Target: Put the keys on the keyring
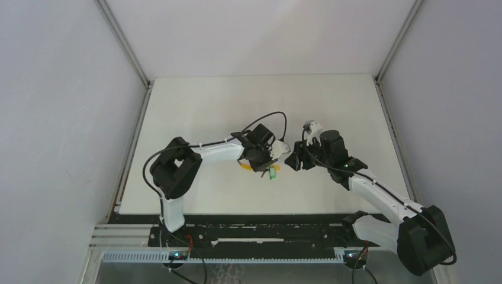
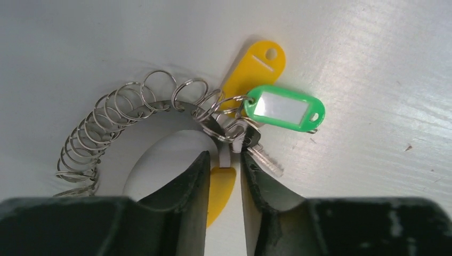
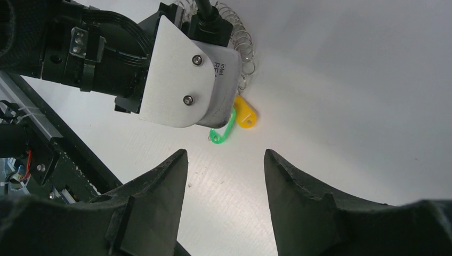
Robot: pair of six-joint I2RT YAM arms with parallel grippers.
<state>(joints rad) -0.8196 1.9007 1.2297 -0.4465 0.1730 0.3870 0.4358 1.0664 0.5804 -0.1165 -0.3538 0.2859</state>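
left end effector [image 2: 223,160]: fingers nearly together, thin grey metal piece in the gap. Can't tell if I'm pinching it.
right end effector [image 3: 225,154]: spread, empty, hanging just beside my left one.
keyring [image 2: 114,106]: flat on the desk [image 2: 373,186], one end at my left fingertips.
green key [image 2: 282,106], yellow key [image 2: 250,69]: bunched against that end; can't tell if threaded.
step: likely securing the ring end.
next: firm pinch, then the right feeds a key on. Needs fine alignment.

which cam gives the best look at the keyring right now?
Left wrist: the keyring, a loop-strung arc, lies unobstructed close up. Right wrist shows a few loops behind the left arm. Top external: mostly hidden under the left gripper.
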